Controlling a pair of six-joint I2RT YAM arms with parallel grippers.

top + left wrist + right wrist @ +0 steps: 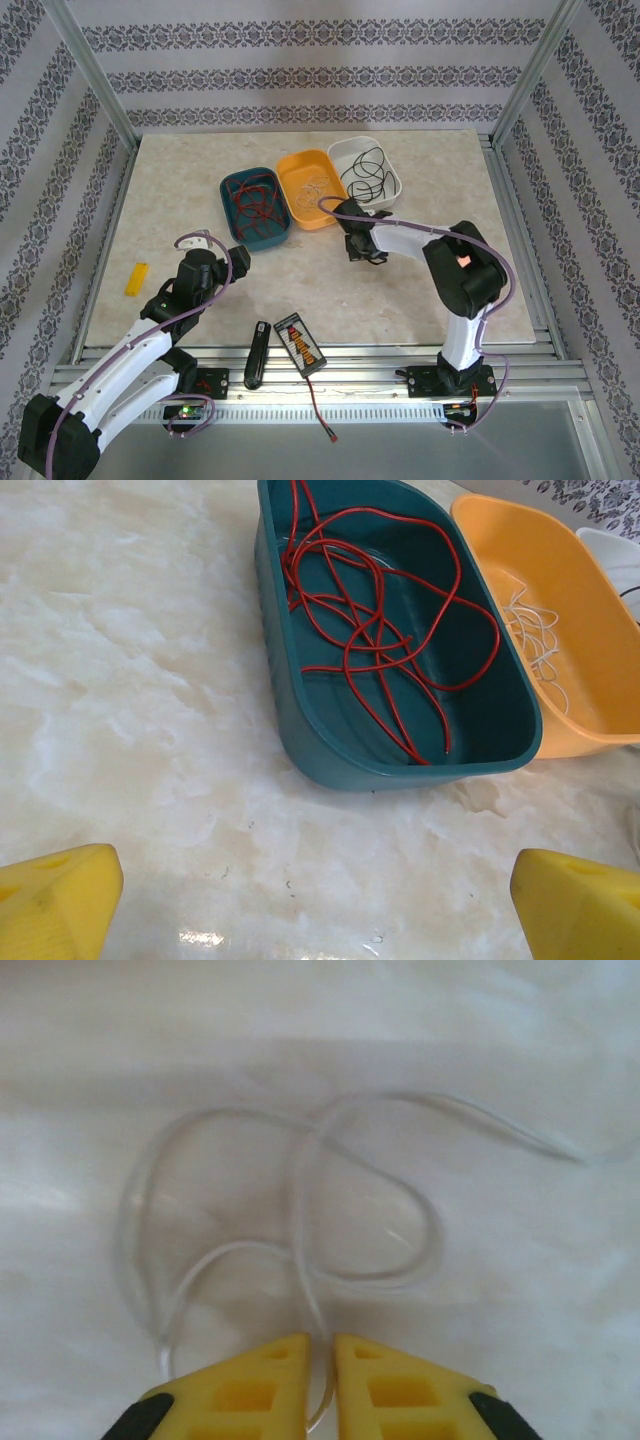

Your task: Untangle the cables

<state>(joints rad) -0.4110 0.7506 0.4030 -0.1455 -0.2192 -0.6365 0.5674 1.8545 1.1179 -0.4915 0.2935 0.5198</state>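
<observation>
A red cable [380, 630] lies in loose loops inside the teal tray [232, 215]. In the orange tray [298, 162] sits a whitish cable [535, 640], and a black cable [365, 170] is coiled in the white tray [392, 170]. Another pale, thin cable [297, 1200] lies looped on the bare table. One strand of it runs between the yellow fingers of my right gripper [321, 1345], which is shut on it just in front of the orange tray [355, 245]. My left gripper [315, 875] is open and holds nothing, well above the table short of the teal tray [300, 730].
A black device with orange stripes [300, 343] and a black handle-shaped tool [257, 353] lie near the table's front edge. A small yellow block [136, 279] sits at the left. A short red-tipped lead [322, 415] trails over the front rail.
</observation>
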